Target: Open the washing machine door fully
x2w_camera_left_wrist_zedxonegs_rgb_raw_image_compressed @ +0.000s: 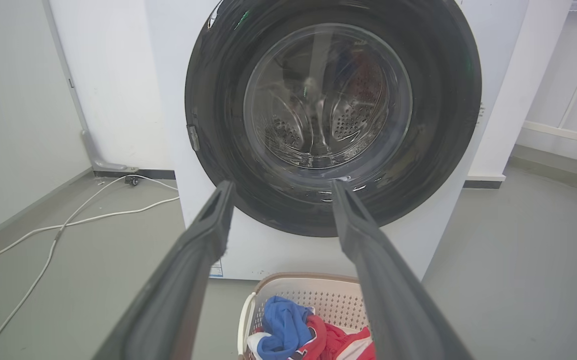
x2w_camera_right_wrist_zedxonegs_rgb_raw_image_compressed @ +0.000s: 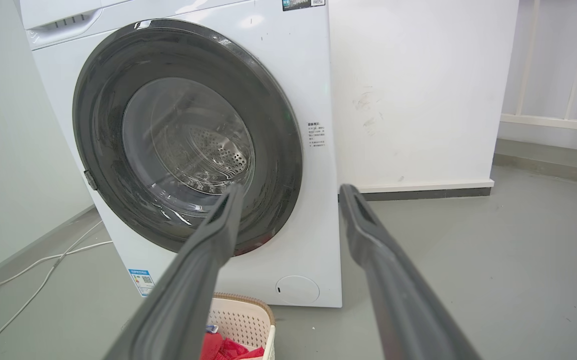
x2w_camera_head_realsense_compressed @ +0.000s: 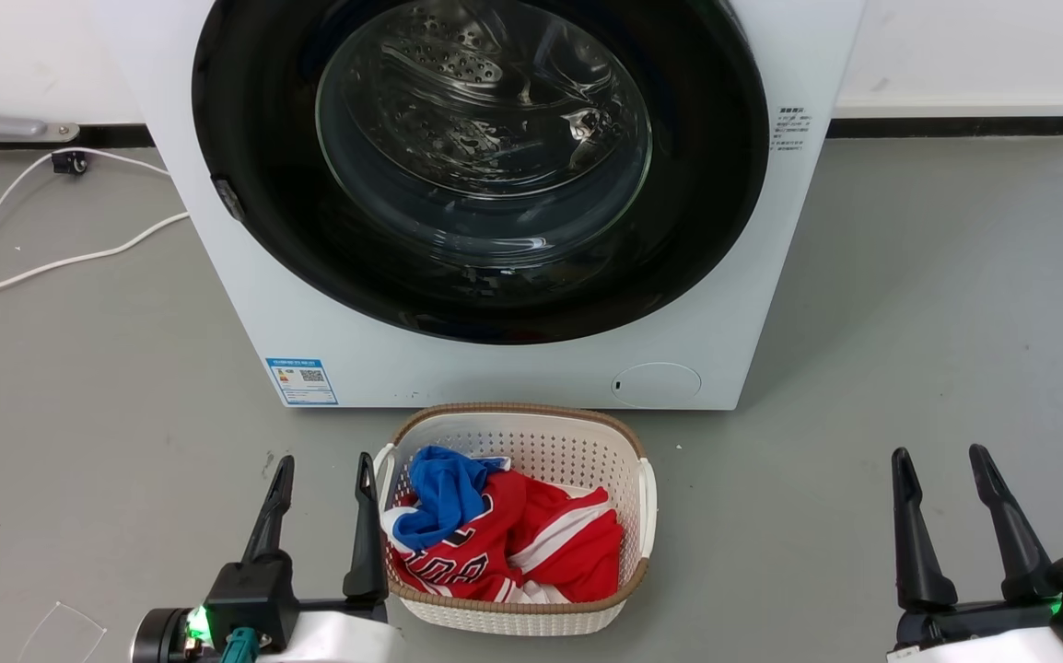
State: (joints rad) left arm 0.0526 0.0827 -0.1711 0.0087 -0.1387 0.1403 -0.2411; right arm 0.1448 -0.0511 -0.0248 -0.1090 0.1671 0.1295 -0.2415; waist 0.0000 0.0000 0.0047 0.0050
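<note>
The white washing machine [x2w_camera_head_realsense_compressed: 531, 368] stands straight ahead on the grey floor. Its washing machine door [x2w_camera_head_realsense_compressed: 246, 138], a glossy black disc with a clear glass bowl, lies flat against the front, shut; a small latch tab sits on its left rim. The door [x2w_camera_left_wrist_zedxonegs_rgb_raw_image_compressed: 218, 125] also faces the left wrist camera, and the door [x2w_camera_right_wrist_zedxonegs_rgb_raw_image_compressed: 103, 125] is seen at an angle from the right wrist. My left gripper [x2w_camera_head_realsense_compressed: 324, 465] is open at the lower left, well short of the machine. My right gripper [x2w_camera_head_realsense_compressed: 941, 456] is open at the lower right, holding nothing.
A white laundry basket [x2w_camera_head_realsense_compressed: 642, 488] with red and blue clothes sits on the floor just in front of the machine, beside my left gripper. White cables [x2w_camera_head_realsense_compressed: 52, 267] trail over the floor at left. A white wall [x2w_camera_right_wrist_zedxonegs_rgb_raw_image_compressed: 418, 100] runs behind.
</note>
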